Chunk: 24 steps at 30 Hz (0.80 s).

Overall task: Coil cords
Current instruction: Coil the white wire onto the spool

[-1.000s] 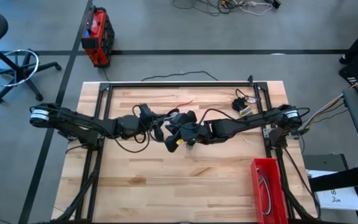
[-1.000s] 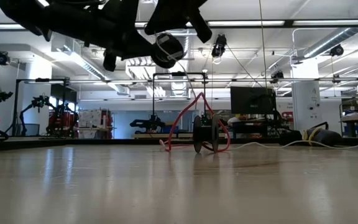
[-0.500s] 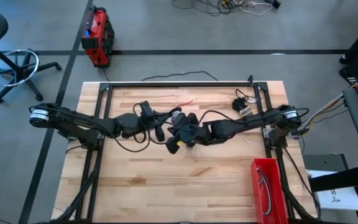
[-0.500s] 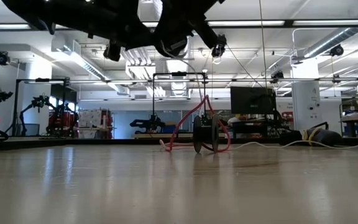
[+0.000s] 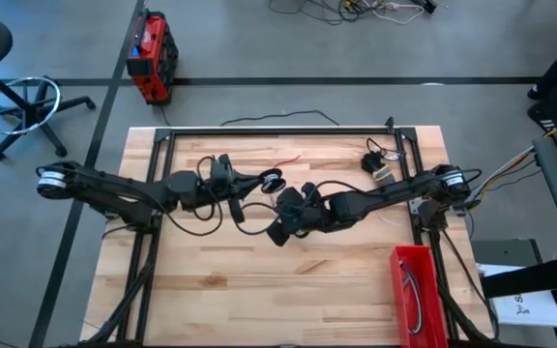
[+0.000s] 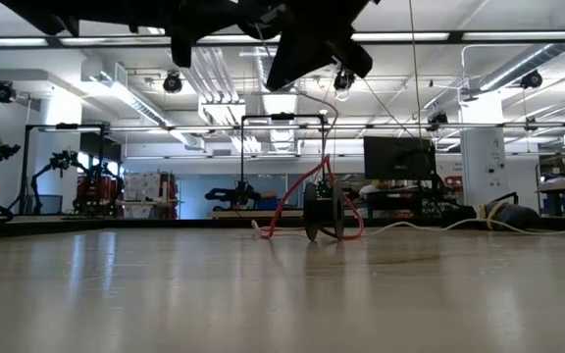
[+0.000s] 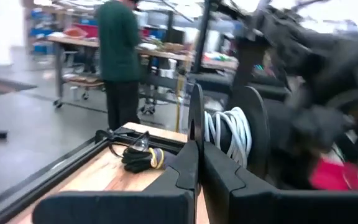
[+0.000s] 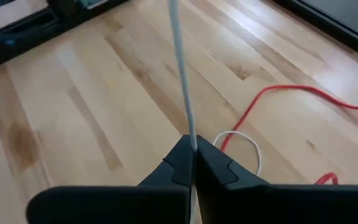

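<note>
Above the table centre, the right gripper [image 8: 192, 163], fingers closed, pinches the taut white cord [image 8: 180, 74]; the left gripper [image 7: 197, 163], fingers pressed together, clamps a black spool [image 7: 253, 134] wound with white cord; red cord [image 8: 278, 93] lies on the tabletop [image 8: 92, 93]

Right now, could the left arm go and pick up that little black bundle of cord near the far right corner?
Probably not yet. The left tool is shut on a spool of white cord, and the right arm lies beside its way to the black bundle.
</note>
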Each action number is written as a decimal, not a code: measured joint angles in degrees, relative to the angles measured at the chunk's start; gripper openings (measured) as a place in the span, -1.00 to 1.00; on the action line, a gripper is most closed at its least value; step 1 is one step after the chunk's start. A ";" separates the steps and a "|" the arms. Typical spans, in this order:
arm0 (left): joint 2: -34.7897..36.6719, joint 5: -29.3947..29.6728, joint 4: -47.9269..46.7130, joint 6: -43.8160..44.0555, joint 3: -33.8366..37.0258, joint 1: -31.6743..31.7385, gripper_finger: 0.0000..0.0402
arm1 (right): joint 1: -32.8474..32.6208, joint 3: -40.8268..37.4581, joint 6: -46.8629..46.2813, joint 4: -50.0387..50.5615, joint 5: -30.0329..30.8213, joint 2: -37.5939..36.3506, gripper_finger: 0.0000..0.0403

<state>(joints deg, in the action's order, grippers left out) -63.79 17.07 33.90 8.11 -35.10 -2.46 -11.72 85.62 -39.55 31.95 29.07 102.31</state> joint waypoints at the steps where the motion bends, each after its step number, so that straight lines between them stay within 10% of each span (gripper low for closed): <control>1: 0.99 -1.42 -1.49 -1.42 0.03 0.00 -1.00 | -0.17 0.00 0.46 0.44 -0.06 -0.36 -1.00; 9: 5.08 -7.05 -15.09 -7.70 0.03 -0.99 -1.00 | -0.55 -0.02 7.85 1.66 -1.92 -2.01 -0.92; 24: 24.55 -10.13 -12.49 -10.72 6.00 -4.50 -1.00 | -1.58 -0.04 35.24 -9.76 -11.86 -5.30 -0.09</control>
<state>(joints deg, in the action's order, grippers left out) -39.24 6.94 21.41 -2.61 -29.10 -6.96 -13.29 85.58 -4.31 22.19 17.21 97.01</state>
